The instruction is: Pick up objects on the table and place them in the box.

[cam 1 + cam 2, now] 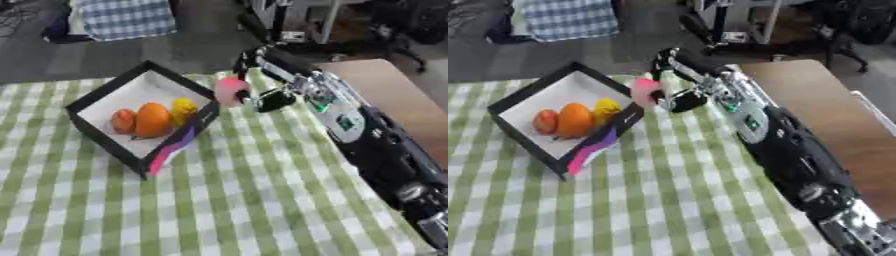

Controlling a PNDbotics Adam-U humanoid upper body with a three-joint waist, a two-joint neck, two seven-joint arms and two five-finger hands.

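A black box (98,92) with a white inside stands askew on the green checked cloth at the left. In it lie an orange fruit (153,120), a smaller red-orange fruit (123,120) and a yellow one (184,109). A purple and pink strip (172,149) hangs over the box's near corner. My right arm reaches in from the lower right. Its hand (259,95) is shut on a pink round object (231,91), held just beyond the box's right corner. My left hand is out of sight.
A wooden surface (385,95) borders the cloth at the right, under my arm. Beyond the table's far edge are a grey floor, a blue checked fabric (127,17) and metal frames (297,20). The checked cloth (236,200) stretches toward the near edge.
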